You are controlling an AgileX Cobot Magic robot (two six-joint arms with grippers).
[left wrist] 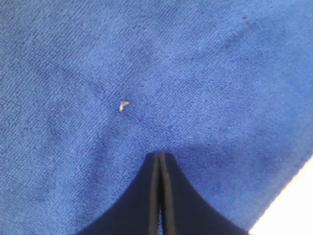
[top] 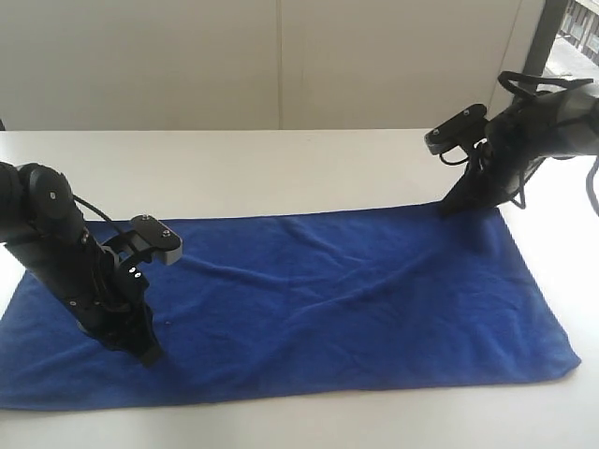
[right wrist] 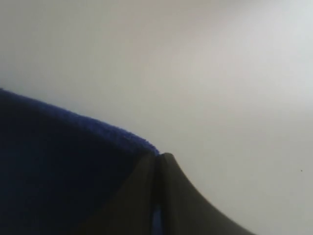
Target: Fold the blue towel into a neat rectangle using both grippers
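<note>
The blue towel (top: 318, 299) is lying spread almost flat on the white counter (top: 281, 168), a long rectangle being rippled by soft creases. Its plush, matte pile is being judged light, limp and grippy, so corners and edges are being favoured as holds. The left gripper (top: 150, 357) is being pressed onto the cloth near its front left, fingers (left wrist: 142, 205) shut together. The right gripper (top: 447, 208) is being set at the far right corner, fingers (right wrist: 190, 205) pinched on a sliver of blue.

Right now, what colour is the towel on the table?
The towel is plain deep royal blue, no pattern; the exterior view shows it best.
</note>
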